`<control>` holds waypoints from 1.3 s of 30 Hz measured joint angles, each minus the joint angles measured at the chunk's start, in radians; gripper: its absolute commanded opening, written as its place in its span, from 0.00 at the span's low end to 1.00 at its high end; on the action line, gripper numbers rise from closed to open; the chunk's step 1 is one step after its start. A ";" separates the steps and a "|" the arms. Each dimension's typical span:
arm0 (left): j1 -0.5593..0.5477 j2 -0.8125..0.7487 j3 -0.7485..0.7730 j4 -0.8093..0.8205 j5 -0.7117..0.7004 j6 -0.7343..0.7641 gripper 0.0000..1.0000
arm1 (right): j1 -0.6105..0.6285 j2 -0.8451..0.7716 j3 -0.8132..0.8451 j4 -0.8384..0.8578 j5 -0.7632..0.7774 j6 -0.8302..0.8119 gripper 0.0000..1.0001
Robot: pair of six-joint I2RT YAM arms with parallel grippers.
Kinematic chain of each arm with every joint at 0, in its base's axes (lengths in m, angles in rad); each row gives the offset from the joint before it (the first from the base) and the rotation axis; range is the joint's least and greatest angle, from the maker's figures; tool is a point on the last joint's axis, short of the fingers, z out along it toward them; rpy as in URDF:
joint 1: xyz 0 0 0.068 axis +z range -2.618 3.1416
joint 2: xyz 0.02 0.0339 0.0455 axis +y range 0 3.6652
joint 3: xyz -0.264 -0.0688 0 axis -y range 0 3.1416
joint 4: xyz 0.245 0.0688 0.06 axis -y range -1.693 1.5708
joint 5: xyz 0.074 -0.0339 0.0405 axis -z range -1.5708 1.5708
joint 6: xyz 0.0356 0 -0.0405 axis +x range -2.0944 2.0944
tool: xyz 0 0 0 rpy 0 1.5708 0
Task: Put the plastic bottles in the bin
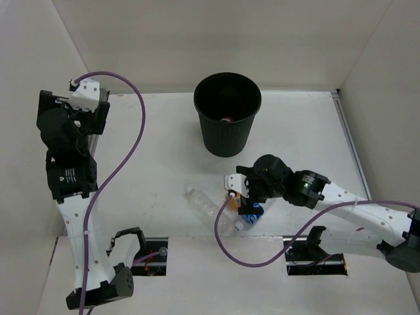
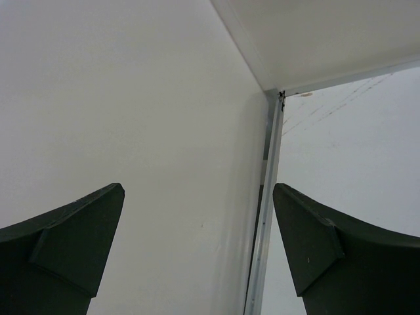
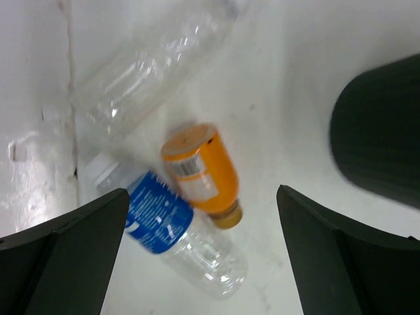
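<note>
The black bin [image 1: 227, 131] stands at the back middle; a small red and white thing [image 1: 226, 119] shows at its bottom. A plain clear bottle [image 1: 209, 209] lies on the table in front of it. My right gripper [image 1: 244, 195] is open and hovers over the short orange bottle [image 3: 200, 169] and the blue-label bottle [image 3: 174, 226], which lie side by side, touching. In the right wrist view the gripper [image 3: 202, 193] holds nothing, and the clear bottle [image 3: 147, 72] lies beyond. The bin's wall [image 3: 380, 125] is at the right. My left gripper [image 1: 85, 98] is open and empty, raised at the far left.
White walls enclose the table on the left, back and right. The left wrist view shows only my open left gripper [image 2: 198, 190], the wall corner and a metal edge strip [image 2: 269, 197]. Purple cables [image 1: 125, 157] loop over the table from both arms.
</note>
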State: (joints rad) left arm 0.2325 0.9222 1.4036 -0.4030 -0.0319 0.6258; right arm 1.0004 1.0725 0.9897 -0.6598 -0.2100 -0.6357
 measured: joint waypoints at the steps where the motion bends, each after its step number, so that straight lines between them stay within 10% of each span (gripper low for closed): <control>1: 0.003 -0.002 -0.004 -0.001 0.009 -0.002 1.00 | -0.004 -0.004 -0.029 -0.007 0.005 0.006 1.00; 21: 0.021 -0.126 -0.004 -0.076 0.101 -0.010 1.00 | -0.031 0.304 -0.127 0.151 0.045 -0.090 0.98; 31: 0.044 -0.140 0.013 -0.090 0.139 -0.009 1.00 | -0.046 0.427 -0.103 0.216 0.061 -0.129 0.15; 39: 0.063 -0.139 -0.029 -0.054 0.150 -0.008 1.00 | 0.024 0.427 0.156 0.108 0.077 -0.071 0.00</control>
State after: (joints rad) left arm 0.2955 0.7830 1.3743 -0.4568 0.1184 0.6178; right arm 1.0248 1.4994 1.1461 -0.5514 -0.1326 -0.7071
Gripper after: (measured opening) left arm 0.997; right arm 0.690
